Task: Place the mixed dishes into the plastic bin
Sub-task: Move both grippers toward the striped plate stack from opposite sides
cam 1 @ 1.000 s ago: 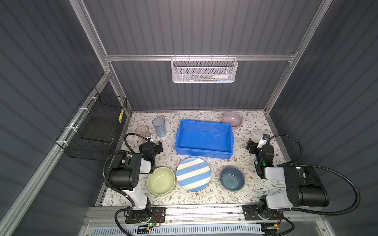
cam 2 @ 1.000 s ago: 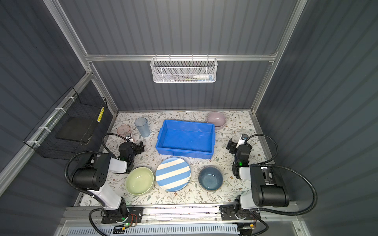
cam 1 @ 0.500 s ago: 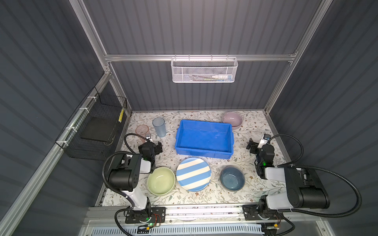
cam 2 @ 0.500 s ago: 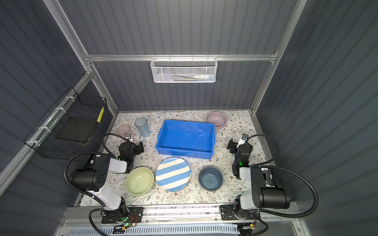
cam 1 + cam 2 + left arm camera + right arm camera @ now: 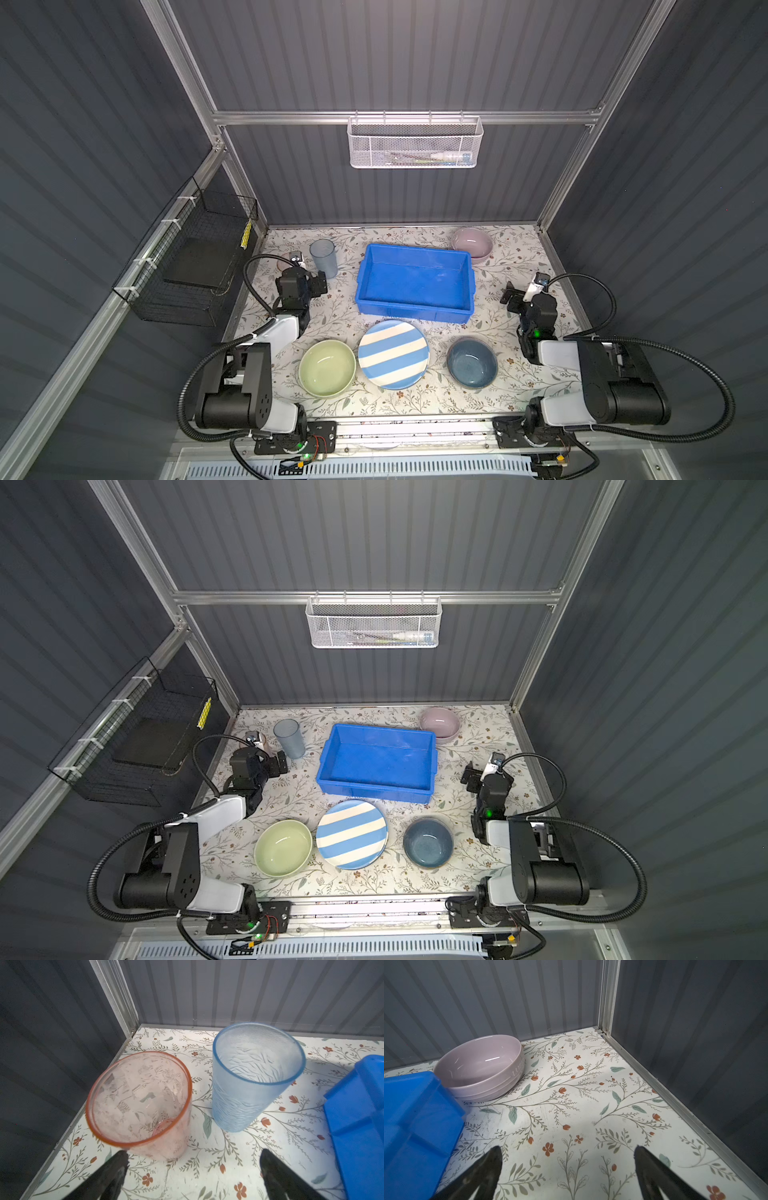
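I had both sets of jaws wide apart, holding nothing: left gripper (image 5: 193, 1159) just short of the translucent pink plastic tumbler (image 5: 139, 1101), right gripper (image 5: 566, 1153) idle near the empty bright blue rectangular plastic bin (image 5: 415, 309). The frosted blue tumbler (image 5: 249, 1084) stood close by; I feared a finger would topple it.

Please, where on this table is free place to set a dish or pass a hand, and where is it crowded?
Free: inside the blue bin, nothing in it; the table between the pink bowl and the right wall. Crowded: the near row, green bowl, striped plate, blue bowl; the far left corner, pink tumbler beside blue tumbler.
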Available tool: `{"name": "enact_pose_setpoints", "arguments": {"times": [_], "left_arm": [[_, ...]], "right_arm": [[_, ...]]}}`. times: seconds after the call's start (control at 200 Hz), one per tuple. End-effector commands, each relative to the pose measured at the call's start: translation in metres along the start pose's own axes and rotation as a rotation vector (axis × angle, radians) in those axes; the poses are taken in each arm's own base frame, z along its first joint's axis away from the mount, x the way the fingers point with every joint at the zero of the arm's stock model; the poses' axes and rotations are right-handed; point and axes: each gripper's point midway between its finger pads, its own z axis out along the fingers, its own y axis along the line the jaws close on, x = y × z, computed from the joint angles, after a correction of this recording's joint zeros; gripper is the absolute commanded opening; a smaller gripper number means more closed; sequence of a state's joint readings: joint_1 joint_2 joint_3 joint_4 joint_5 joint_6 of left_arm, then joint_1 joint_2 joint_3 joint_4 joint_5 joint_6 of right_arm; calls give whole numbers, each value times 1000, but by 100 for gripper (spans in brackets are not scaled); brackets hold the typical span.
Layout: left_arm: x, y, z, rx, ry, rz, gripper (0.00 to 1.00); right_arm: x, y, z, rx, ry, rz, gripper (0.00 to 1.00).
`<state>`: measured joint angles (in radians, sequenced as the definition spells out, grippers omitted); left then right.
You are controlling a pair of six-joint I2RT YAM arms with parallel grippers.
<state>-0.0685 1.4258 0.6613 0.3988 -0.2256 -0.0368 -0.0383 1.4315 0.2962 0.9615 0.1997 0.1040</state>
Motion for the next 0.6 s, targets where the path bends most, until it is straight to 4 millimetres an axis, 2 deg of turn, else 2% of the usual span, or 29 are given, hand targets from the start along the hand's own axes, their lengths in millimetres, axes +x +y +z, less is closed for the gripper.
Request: {"name": "enact_pose_setpoints", "arguments": {"times": [0.0, 0.155, 0.39, 0.495, 0.585, 0.595], "left_arm": [[-2, -11, -11, 56, 34, 10, 100], [-7, -25, -25, 108, 51, 38, 100], [-23, -53, -49, 150, 83, 119, 100], [-31, -63, -60, 169, 136, 131, 100], [-35, -68, -70, 202, 197, 115, 100], [-36, -69, -71, 206, 204, 113, 100]], "right_arm": [[-12, 1, 1, 10, -31, -2, 99], [-14, 4, 1, -8, -36, -13, 99], [-56, 15, -10, -41, 26, -22, 99], [-62, 15, -17, -35, 87, 29, 99], [-58, 18, -24, -39, 167, 63, 99], [-65, 19, -28, -45, 152, 70, 99]]}}
